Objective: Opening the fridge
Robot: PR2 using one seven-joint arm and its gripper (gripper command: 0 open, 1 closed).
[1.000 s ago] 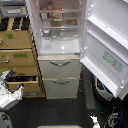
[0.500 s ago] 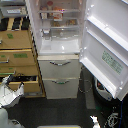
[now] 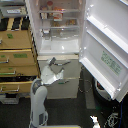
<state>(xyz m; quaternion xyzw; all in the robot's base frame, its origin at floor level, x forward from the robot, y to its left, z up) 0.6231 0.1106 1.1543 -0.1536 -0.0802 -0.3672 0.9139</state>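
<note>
The tall white fridge [image 3: 60, 47] stands in the middle of the exterior view. Its upper door [image 3: 107, 45] is swung wide open to the exterior view's right, with the green-and-white sticker [image 3: 111, 63] on its face. Shelves with food [image 3: 59, 15] show inside. Below are two shut drawers with curved silver handles, an upper one [image 3: 64, 64] and a lower one [image 3: 65, 81]. My arm [image 3: 39, 102] rises from the bottom left. My gripper [image 3: 52, 63] is in front of the upper drawer's left end, next to its handle. I cannot tell how its jaws stand.
A wooden drawer cabinet [image 3: 17, 52] stands against the fridge's left side, with a lower drawer [image 3: 15, 88] pulled out a little. A white round object [image 3: 102, 91] sits on the floor behind the open door. Cables [image 3: 112, 120] lie at the bottom right.
My arm has moved from the exterior view's lower left, near the cabinet, to the right and up in front of the fridge's drawers. The upper door stays open.
</note>
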